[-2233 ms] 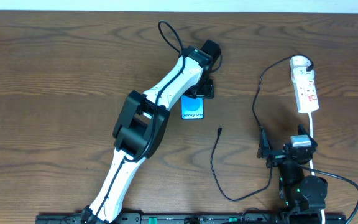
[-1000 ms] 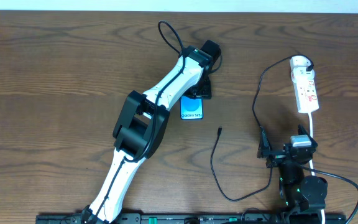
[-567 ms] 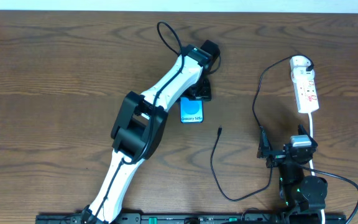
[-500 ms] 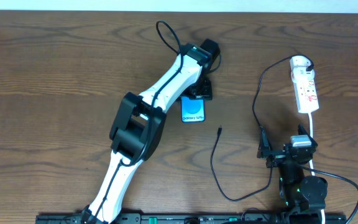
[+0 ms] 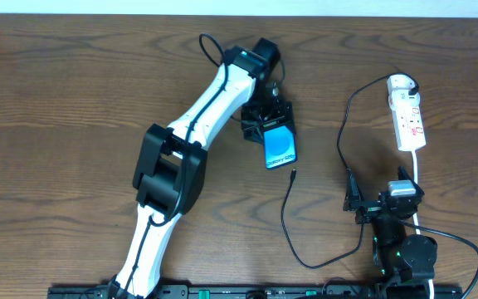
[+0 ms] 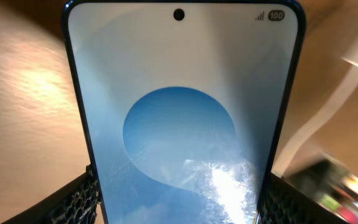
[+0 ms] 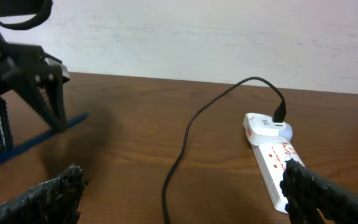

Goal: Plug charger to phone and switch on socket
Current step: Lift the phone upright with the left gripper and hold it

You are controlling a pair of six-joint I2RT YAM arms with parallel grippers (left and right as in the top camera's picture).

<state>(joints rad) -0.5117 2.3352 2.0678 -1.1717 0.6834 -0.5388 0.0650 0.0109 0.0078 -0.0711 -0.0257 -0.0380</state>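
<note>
- While the left jaws clamp the phone [image 5: 280,148] by its two long edges, it hangs slanted over the surface [image 5: 73,100] at the end of the left arm [image 5: 214,91]. I cannot tell whether its low end touches the wood.
- From overhead, the phone's long axis runs from the jaws down and slightly right, and its free end stops just beside the charger's plug tip [image 5: 293,174].
- Through the left wrist camera the screen fills the view. The camera hole and status icons sit at the top of the view and a ribbed pad shows at each side lower down. The charging port is therefore probably at the free end, turned toward the plug.
- On the surface, the charger cable [image 5: 285,218] lies loose. It curves from the tip toward the robot, then back up to the adapter [image 5: 399,83] on the socket [image 5: 409,120].
- Parked near its base, the right arm [image 5: 397,241] has its right jaws spread wide and empty, well apart from the plug tip, which lies to their left.
- With the left arm occupied, the plug looks like the right arm's job.
- Nothing is near the socket's switches.
</note>
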